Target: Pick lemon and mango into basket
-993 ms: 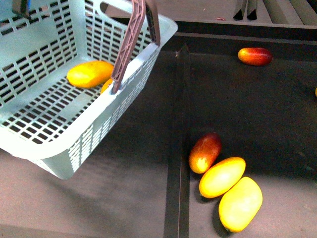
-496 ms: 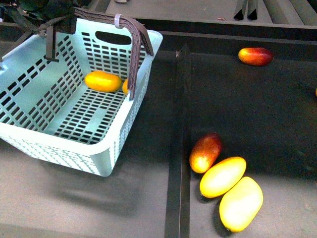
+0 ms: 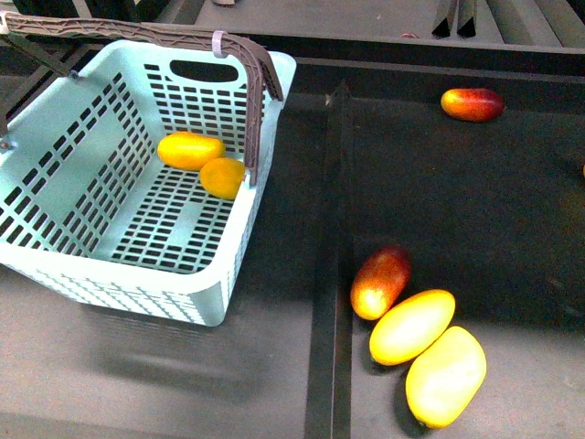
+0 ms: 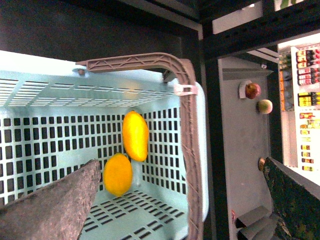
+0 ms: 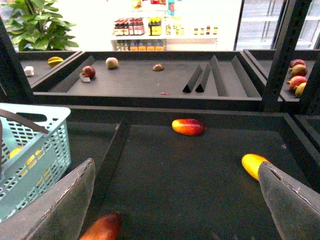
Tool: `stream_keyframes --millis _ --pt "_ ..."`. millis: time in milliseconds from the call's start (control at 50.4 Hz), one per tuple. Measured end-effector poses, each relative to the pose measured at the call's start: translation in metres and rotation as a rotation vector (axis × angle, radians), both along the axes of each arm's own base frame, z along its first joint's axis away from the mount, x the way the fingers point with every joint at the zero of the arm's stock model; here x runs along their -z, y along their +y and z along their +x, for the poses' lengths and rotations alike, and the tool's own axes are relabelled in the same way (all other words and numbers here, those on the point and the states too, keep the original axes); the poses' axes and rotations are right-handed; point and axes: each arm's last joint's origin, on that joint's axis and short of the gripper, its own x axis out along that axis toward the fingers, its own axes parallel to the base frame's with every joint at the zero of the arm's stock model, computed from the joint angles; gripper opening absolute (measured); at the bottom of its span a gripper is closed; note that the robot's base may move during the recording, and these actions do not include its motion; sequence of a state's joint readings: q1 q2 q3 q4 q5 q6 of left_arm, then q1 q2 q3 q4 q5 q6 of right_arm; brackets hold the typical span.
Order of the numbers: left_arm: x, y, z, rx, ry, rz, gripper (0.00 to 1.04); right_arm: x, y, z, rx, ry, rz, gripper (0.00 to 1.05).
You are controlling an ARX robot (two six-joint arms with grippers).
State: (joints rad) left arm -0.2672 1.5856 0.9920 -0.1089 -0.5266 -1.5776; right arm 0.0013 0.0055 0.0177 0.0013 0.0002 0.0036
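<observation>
The left tool [image 4: 175,200] stands wide and empty above the basket [image 3: 196,306], as does the right tool [image 5: 175,200] over the dark surface [image 3: 512,201] — mango [image 3: 190,150] and lemon [image 3: 223,176] touch inside, so only withdrawal seems left.

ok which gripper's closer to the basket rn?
Left. The left gripper hangs open right over the basket, looking in at the lemon and mango. The right gripper, also open, is off beside it, over the dark shelf.
</observation>
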Motion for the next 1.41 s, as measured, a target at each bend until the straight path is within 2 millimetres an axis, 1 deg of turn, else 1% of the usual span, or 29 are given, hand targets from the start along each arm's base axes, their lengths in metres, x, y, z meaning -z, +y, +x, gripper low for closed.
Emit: stream_keyframes --millis 60,79,119,159,179,218,238,258,278,337,377,437,476,516,655,873,893,973,1092,1211,1409 --pt "-0.027 -0.017 -0.019 0.028 -0.03 0.004 0.98 0.0 0.0 0.0 0.0 0.0 0.0 0.96" --pt "-0.031 -0.022 -0.021 0.048 -0.038 0.006 0.97 0.0 0.0 0.0 0.0 0.0 0.0 0.96" --pt "-0.046 -0.033 -0.026 0.283 -0.206 0.059 0.88 0.0 0.0 0.0 0.0 0.0 0.0 0.96" --pt "-0.05 -0.033 -0.033 0.401 -0.328 0.153 0.81 0.0 0.0 0.0 0.0 0.0 0.0 0.96" --pt "-0.049 -0.032 -0.038 0.456 -0.371 0.235 0.77 0.0 0.0 0.0 0.0 0.0 0.0 0.96" --pt "-0.046 -0.025 -0.047 0.535 -0.427 0.436 0.7 0.0 0.0 0.0 0.002 0.0 0.0 0.96" --pt "-0.044 -0.02 -0.051 0.542 -0.446 0.504 0.67 0.0 0.0 0.0 0.002 0.0 0.0 0.96" --pt "-0.04 -0.013 -0.058 0.571 -0.448 0.661 0.61 0.0 0.0 0.0 0.002 0.0 0.0 0.96" --pt "-0.037 -0.008 -0.062 0.58 -0.445 0.745 0.58 0.0 0.0 0.0 0.002 0.0 0.0 0.96" --pt "-0.028 0.005 -0.074 0.608 -0.407 0.948 0.47 0.0 0.0 0.0 0.002 0.0 0.0 0.96" --pt "-0.017 0.015 -0.085 0.635 -0.361 1.07 0.37 0.0 0.0 0.0 0.0 0.0 0.0 0.96" --pt "-0.002 0.027 -0.1 0.669 -0.319 1.157 0.21 0.0 0.0 0.0 0.0 0.0 0.0 0.96" --pt "0.004 0.032 -0.109 0.68 -0.313 1.185 0.1 0.0 0.0 0.0 0.0 0.0 0.0 0.96" --pt "0.008 0.037 -0.116 0.684 -0.312 1.196 0.03 0.0 0.0 0.0 0.0 0.0 0.0 0.96" --pt "0.023 0.051 -0.14 0.682 -0.306 1.219 0.03 0.0 0.0 0.0 0.0 0.0 0.0 0.96" --pt "0.036 0.062 -0.164 0.685 -0.303 1.223 0.03 0.0 0.0 0.0 0.0 0.0 0.0 0.96" --pt "0.037 0.065 -0.166 0.704 -0.317 1.221 0.03 0.0 0.0 0.0 0.0 0.0 0.0 0.96" --pt "0.041 0.073 -0.174 0.675 -0.295 1.225 0.03 0.0 0.0 0.0 0.0 0.0 0.0 0.96" --pt "0.044 0.073 -0.184 0.684 -0.302 1.225 0.03 0.0 0.0 0.0 0.0 0.0 0.0 0.96" --pt "0.052 0.073 -0.189 0.68 -0.308 1.228 0.03 0.0 0.0 0.0 0.0 0.0 0.0 0.96" --pt "0.049 0.073 -0.197 0.673 -0.317 1.233 0.03 0.0 0.0 0.0 0.0 0.0 0.0 0.96"
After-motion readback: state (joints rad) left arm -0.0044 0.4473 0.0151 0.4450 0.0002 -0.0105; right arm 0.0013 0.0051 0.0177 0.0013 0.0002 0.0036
